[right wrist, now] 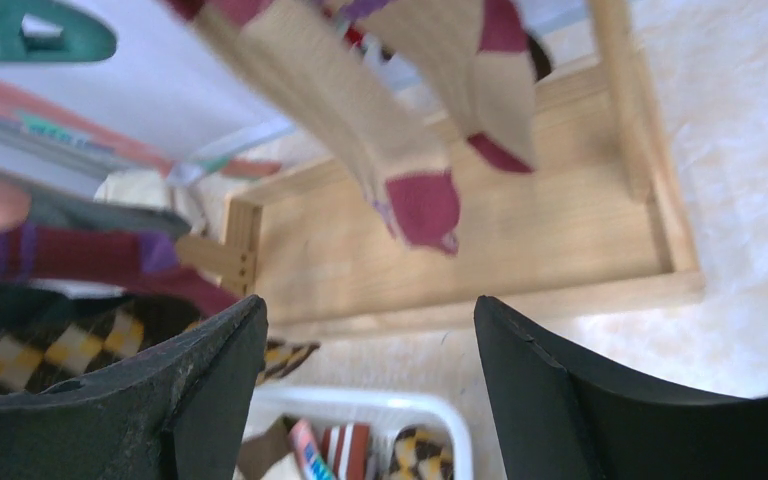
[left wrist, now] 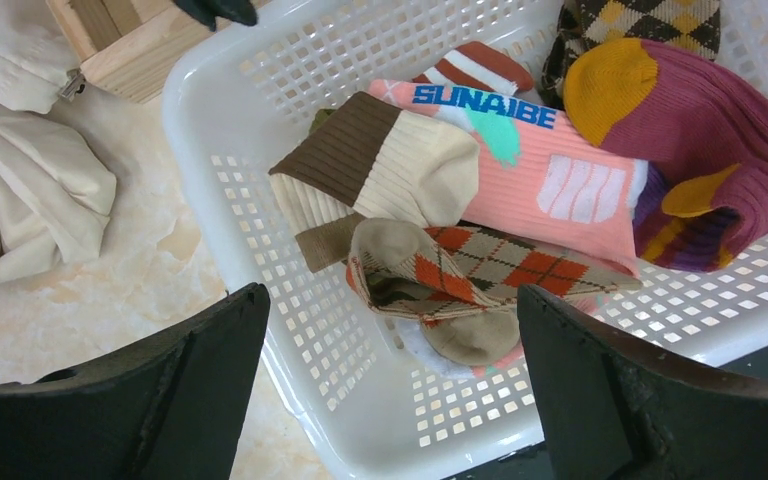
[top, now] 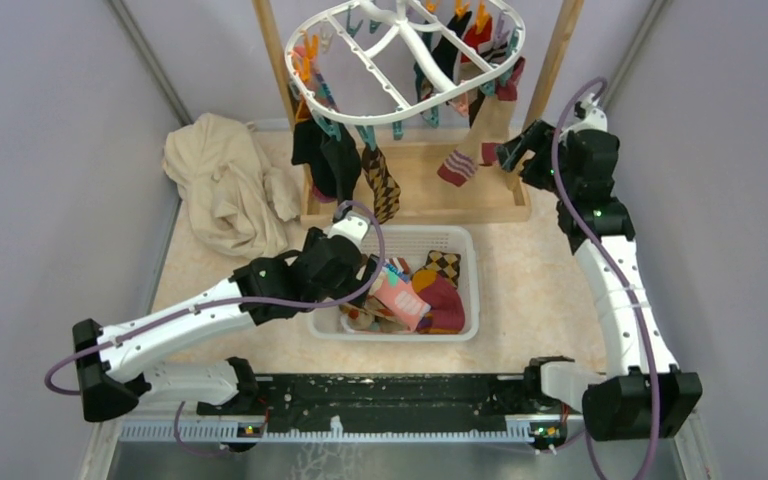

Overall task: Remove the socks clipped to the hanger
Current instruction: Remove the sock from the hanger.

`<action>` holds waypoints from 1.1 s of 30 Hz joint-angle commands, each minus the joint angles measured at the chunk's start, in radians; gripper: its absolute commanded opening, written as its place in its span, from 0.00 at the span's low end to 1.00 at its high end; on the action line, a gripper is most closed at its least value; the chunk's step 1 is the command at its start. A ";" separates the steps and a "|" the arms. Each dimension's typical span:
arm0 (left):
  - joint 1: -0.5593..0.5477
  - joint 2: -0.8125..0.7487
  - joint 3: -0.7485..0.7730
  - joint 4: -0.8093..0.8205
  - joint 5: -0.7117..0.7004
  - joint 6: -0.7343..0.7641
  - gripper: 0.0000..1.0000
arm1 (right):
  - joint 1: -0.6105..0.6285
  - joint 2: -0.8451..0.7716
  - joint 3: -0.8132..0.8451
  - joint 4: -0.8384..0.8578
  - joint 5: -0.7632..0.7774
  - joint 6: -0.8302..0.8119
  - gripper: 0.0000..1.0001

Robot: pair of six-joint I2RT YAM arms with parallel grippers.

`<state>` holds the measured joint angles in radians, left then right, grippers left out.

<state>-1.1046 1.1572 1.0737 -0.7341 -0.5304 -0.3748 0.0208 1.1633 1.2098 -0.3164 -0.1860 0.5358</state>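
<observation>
Before me a white mesh basket sits on the marbled table, near the middle of its front edge. Just behind the basket stands a wooden frame, its flat base toward the back edge. A crumpled cream cloth lies at the back-left corner, against the frame's left side.

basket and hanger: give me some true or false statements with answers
1. The white basket holds several socks. True.
2. The left gripper is shut on a sock. False: it is open over the basket, holding nothing.
3. Some hanging socks are clipped to the hanger. True.
4. The beige cloth lies in the basket. False: it lies on the table, left of the basket.
</observation>
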 commanded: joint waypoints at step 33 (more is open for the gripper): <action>0.003 0.083 0.086 0.073 -0.094 -0.051 0.99 | -0.017 -0.060 -0.200 0.107 -0.011 -0.030 0.74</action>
<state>-1.1042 1.2354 1.1057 -0.7059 -0.6098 -0.4191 0.0292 1.1271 0.9943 -0.3592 -0.1200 0.5091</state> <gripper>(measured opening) 0.989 0.744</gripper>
